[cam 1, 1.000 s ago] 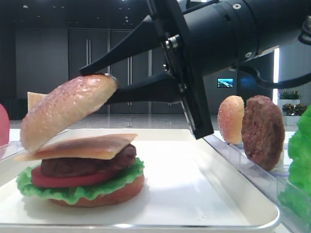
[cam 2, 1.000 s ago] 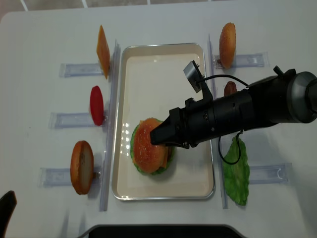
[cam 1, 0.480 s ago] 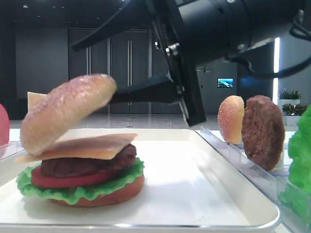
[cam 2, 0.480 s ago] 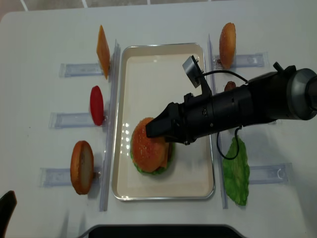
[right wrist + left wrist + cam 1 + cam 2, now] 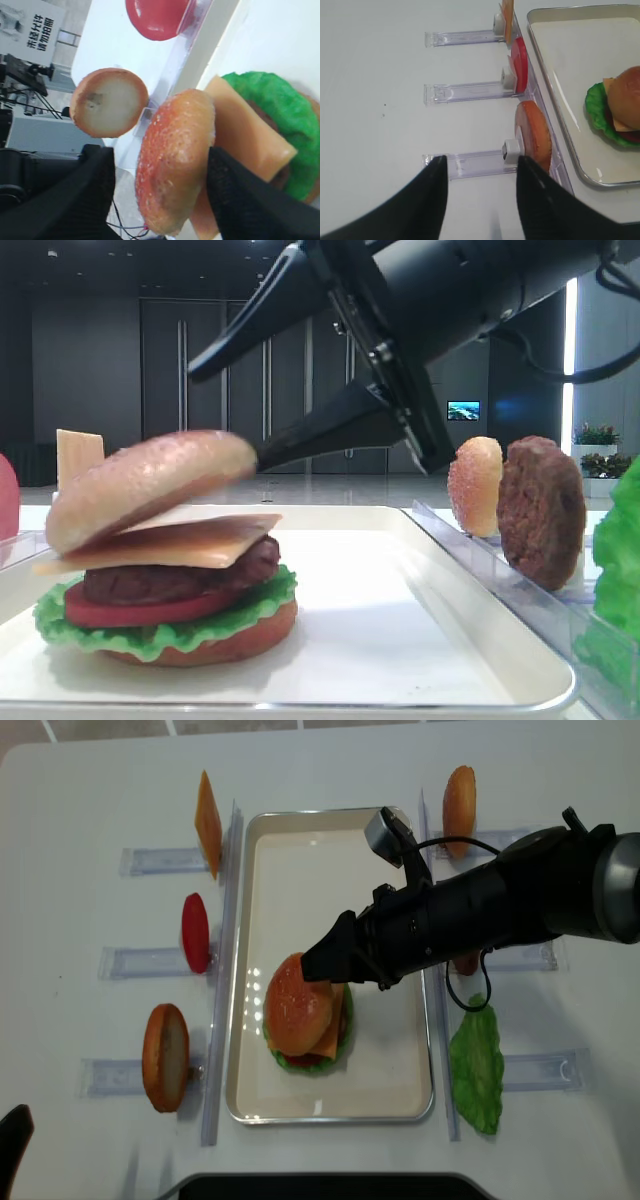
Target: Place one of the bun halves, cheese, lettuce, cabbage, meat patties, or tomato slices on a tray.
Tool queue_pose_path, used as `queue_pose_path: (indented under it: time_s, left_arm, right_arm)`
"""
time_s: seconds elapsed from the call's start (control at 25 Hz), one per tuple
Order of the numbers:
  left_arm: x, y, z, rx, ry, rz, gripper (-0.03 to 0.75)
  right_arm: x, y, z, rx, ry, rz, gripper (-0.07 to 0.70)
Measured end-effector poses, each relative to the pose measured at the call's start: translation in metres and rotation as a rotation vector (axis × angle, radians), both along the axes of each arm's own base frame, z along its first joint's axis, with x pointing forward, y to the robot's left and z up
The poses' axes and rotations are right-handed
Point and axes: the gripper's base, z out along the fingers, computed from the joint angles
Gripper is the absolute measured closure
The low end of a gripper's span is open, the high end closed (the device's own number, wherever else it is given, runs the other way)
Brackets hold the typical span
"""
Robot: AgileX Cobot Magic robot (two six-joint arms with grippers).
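- Bun top (image 5: 150, 485) sits tilted on the burger stack, low edge on the cheese (image 5: 160, 540), high edge toward the right end effector (image 5: 235, 410).
- Right end effector: I see its jaws spread apart, one finger above the bun, the other just at its raised edge; in the wrist view the dark fingers (image 5: 240, 195) flank the bun with gaps showing. I can't tell whether the lower finger touches the crust.
- Stack under the cheese, top down: meat patty (image 5: 180, 580), tomato slice (image 5: 130, 610), lettuce (image 5: 160, 635), flat bottom bun (image 5: 210, 645). All on the white tray (image 5: 390, 1090), toward its near-left part.
- Left end effector (image 5: 480, 200): fingers wide apart, nothing between them, over the bare worktop (image 5: 370, 100) beside the clear racks (image 5: 470, 162).
- Racks left of the tray hold a cheese slice, a tomato slice and a bun half on edge; on the right, a paler bun (image 5: 475, 485), a spare patty (image 5: 540, 510) and a loose lettuce leaf (image 5: 475, 1070).
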Motion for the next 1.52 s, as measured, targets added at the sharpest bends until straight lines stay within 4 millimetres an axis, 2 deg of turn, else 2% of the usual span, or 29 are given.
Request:
queue_pose_path:
  time_s: [0.2, 0.4, 0.56, 0.72, 0.92, 1.08, 1.16, 1.28, 1.52]
  left_arm:
    - [0.000, 0.000, 0.000, 0.000, 0.000, 0.000, 0.370]
    - [0.000, 0.000, 0.000, 0.000, 0.000, 0.000, 0.370]
    - [0.000, 0.000, 0.000, 0.000, 0.000, 0.000, 0.370]
    - [0.000, 0.000, 0.000, 0.000, 0.000, 0.000, 0.370]
    - [0.000, 0.000, 0.000, 0.000, 0.000, 0.000, 0.370]
    - [0.000, 0.000, 0.000, 0.000, 0.000, 0.000, 0.370]
    - [0.000, 0.000, 0.000, 0.000, 0.000, 0.000, 0.370]
    - [0.000, 0.000, 0.000, 0.000, 0.000, 0.000, 0.370]
    - [0.000, 0.000, 0.000, 0.000, 0.000, 0.000, 0.370]
  right_arm:
    - [0.002, -0.006, 0.013, -0.120, -0.088, 0.009, 0.239]
    - [0.008, -0.015, 0.040, -0.239, -0.170, 0.033, 0.239]
    - [0.010, -0.038, 0.063, -0.452, -0.216, 0.073, 0.239]
    - [0.022, -0.087, 0.076, -0.696, -0.144, -0.001, 0.239]
    - [0.035, -0.183, 0.085, -0.852, 0.012, -0.251, 0.241]
    - [0.026, -0.252, 0.098, -0.889, 0.106, -0.492, 0.264]
    - [0.020, -0.271, 0.104, -0.888, 0.121, -0.580, 0.279]
    - [0.011, -0.279, 0.116, -0.884, 0.092, -0.634, 0.287]
    - [-0.005, -0.264, 0.141, -0.851, -0.007, -0.645, 0.292]
